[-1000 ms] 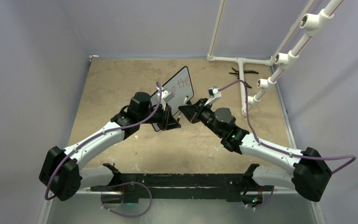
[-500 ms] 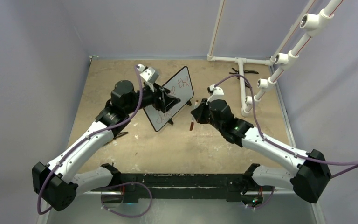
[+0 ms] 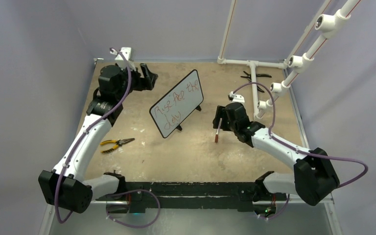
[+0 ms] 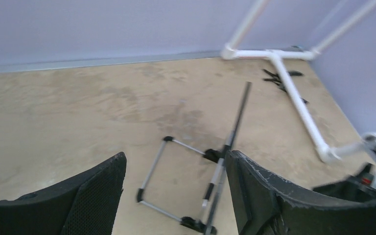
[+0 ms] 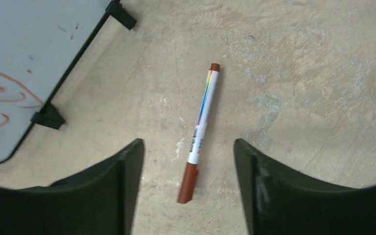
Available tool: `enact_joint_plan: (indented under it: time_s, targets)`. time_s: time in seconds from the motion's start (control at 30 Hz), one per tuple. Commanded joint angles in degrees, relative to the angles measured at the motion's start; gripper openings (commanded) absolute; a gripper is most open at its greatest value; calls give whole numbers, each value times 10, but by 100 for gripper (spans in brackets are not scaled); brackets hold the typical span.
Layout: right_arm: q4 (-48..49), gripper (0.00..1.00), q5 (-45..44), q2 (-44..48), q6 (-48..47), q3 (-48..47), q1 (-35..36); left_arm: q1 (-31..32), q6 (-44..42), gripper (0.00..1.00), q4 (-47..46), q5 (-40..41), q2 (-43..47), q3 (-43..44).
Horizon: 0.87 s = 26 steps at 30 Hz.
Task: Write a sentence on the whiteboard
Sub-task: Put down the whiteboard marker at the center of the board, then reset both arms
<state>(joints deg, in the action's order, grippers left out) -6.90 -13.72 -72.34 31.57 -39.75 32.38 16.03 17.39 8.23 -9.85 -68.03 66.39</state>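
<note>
Jaws: left jaws spread wide and empty, held off behind the small black-framed white whiteboard [image 3: 186, 107], which is propped upright mid-worktop [image 3: 142, 161]; right jaws spread wide over a red-capped white marker [image 5: 199, 142] laid flat. Red handwritten sentence [image 3: 175, 100] is judged complete, hence nothing gripped.

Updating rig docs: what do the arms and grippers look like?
The left arm and right arm: white links, black joint housings, a loose purple cable on each. The left gripper and right gripper: broad black fingers, mesh-textured inner faces.
</note>
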Motion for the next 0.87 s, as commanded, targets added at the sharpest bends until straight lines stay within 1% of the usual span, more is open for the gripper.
enact_joint_plan:
  time_s: [0.0,0.07,0.13,0.2,0.23,0.27,0.3,0.4,0.47,0.63,0.73,0.83]
  targets:
    - [29,79,-18,22,-13,-7,-11,-36,5,73,8,110,37,-23]
    - [29,88,-32,36,-18,-13,-13,-38,-13,73,4,163,65,-51]
    - [43,91,-45,61,-29,-14,-15,-38,-30,74,-7,214,97,-87]
    - [85,92,-44,95,-50,-6,-19,-38,-46,75,-18,250,129,-128]
    - [109,92,-38,117,-62,0,-20,-38,-54,76,-22,257,145,-145]
    - [139,92,-30,141,-77,9,-21,-38,-61,80,-21,263,158,-159]
    - [168,92,-23,163,-92,18,-23,-38,-67,82,-18,267,170,-170]
    - [242,95,-10,228,-134,47,-30,-38,-79,84,-4,272,196,-190]
    - [273,95,-4,246,-155,59,-38,-38,-76,84,3,284,211,-196]
    - [287,95,7,243,-178,65,-67,-38,-62,85,13,315,227,-197]
    - [295,95,7,247,-184,76,-75,-38,-61,82,16,308,229,-197]
    - [304,95,-3,255,-193,87,-75,-38,-61,82,15,310,232,-196]
